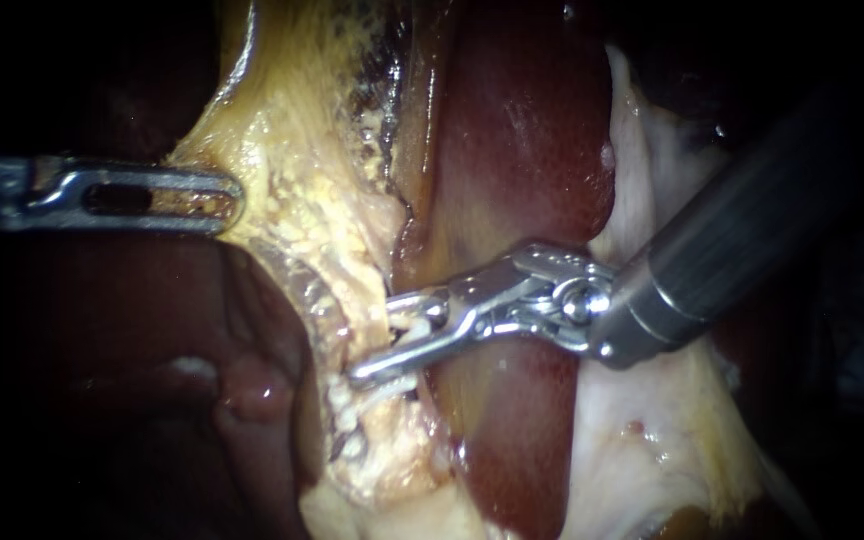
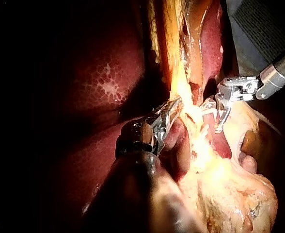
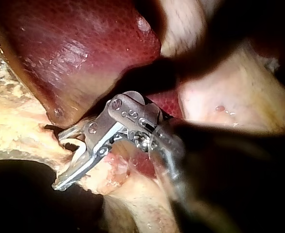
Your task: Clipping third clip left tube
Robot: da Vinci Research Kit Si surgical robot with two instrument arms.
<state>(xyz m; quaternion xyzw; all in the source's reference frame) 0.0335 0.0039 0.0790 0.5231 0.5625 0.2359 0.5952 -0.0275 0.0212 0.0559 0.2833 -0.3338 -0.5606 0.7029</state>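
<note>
Grey backdrop [image 2: 263,19], left wrist view only

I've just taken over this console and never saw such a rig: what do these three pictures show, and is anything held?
Two thin surgical instruments work on a pig's liver. The wide picture comes from the endoscope, close to the tissue. The other two come from cameras riding on each instrument's arm. The left instrument, entering from the left, is clamped on yellowish fatty tissue. The right instrument, entering from the right, stands open astride a pale tube, not closed on it. It also holds an open white clip between its jaws.
</note>
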